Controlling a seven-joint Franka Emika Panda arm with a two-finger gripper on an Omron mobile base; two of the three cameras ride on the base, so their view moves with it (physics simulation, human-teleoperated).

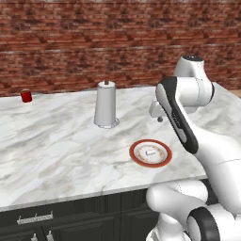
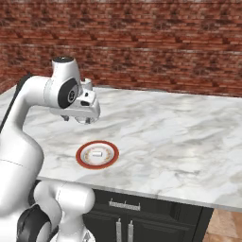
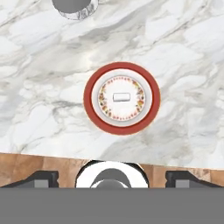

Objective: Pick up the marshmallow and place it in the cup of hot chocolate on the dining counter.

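A white robot arm hangs its gripper [image 3: 112, 177] above the dining counter [image 1: 61, 141], the two dark fingertips [image 3: 43, 178] set wide apart at the bottom corners of the hand view with nothing between them. Directly below, the marshmallow [image 3: 121, 97] lies flat at the centre of a red-rimmed plate [image 3: 90, 105], near the counter's front edge.

The left base view takes in what the other two miss: the cup of hot chocolate [image 1: 26, 96], a small red mug far off at the counter's left back corner, well apart from the plate, and the whole of a tall grey conical canister [image 1: 106, 104] with a knob, standing behind and to the left of the plate. In the hand view the canister is cut off by the top edge, only its round base showing. In the right base view the arm's wrist stands in front of where the canister would be.

The mug is too small and distant to make out its handle or contents. In both base views the fingers are at least partly visible below the hand.
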